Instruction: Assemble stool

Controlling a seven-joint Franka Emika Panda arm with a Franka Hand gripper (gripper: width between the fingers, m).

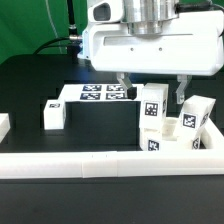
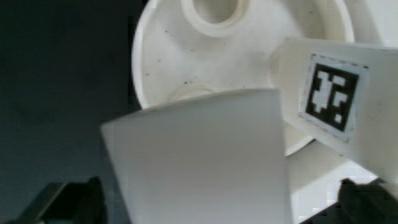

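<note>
Stool legs (image 1: 152, 106) stand on a black table (image 1: 30, 85) before green backdrop (image 1: 20, 22).

Outside, we face the counter (image 1: 25, 95) from slightly above; our wrist camera hovers close over the shared tagged leg (image 2: 329, 92).

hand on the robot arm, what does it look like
The hand is a wide white boxy block under a round grey metal wrist, with two slim grey fingers on its underside. No markings show on it.
</note>
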